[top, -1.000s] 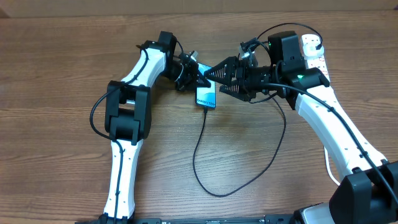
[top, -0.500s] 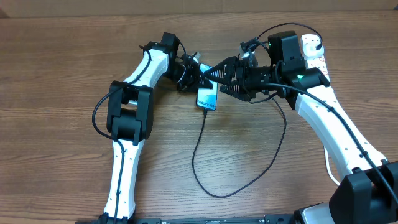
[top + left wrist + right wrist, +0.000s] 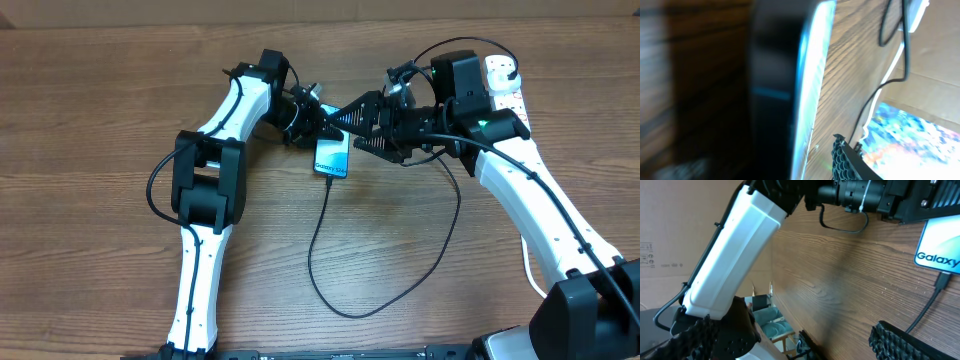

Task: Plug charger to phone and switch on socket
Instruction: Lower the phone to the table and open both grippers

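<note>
Charger (image 3: 320, 240) tip looks seated in the near end of the phone (image 3: 333, 156), mid-table; right gripper (image 3: 343, 130) is spread wide and empty, left gripper (image 3: 308, 118) is at the phone's far-left corner with its grip unreadable, so next is flipping on the socket (image 3: 503, 97), far right.

1. The left arm (image 3: 238, 105) and the right arm (image 3: 530, 200) have smooth white shells and chunky black joints.
2. Thin black cables (image 3: 150, 185) loop along both arms.
3. Small green lights (image 3: 437, 71) glow on the right arm's black end.
4. The fingers (image 3: 900, 340) are black, with a bumpy grid of little holes, like honeycomb.
5. A white strap (image 3: 863, 195) wraps the left arm's round black wrist.
</note>
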`<state>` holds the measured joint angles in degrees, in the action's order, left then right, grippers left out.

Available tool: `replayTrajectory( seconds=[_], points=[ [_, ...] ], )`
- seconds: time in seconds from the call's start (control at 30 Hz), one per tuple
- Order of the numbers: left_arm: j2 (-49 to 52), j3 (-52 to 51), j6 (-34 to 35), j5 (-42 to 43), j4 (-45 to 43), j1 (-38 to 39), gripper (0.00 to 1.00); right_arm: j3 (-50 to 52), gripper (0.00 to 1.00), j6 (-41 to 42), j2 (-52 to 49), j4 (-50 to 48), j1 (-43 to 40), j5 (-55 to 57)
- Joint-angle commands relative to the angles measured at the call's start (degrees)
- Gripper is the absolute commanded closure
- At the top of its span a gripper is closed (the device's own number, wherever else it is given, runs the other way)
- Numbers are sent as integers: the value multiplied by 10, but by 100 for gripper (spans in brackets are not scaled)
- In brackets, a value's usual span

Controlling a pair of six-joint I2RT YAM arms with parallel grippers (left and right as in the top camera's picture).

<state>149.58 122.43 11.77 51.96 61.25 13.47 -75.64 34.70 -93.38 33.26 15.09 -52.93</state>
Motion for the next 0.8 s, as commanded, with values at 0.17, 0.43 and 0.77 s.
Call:
replayTrajectory(
  seconds=[0.17, 0.43, 0.77],
  points=[
    [12, 14, -17, -200, 44, -11, 66, -6, 0, -7, 6, 1, 0, 26],
    [12, 27, -17, -268, 62, -11, 56, -5, 0, -7, 6, 1, 0, 30],
    [12, 32, -15, -317, 69, -12, 56, -5, 0, -7, 6, 5, 0, 31]
  ],
)
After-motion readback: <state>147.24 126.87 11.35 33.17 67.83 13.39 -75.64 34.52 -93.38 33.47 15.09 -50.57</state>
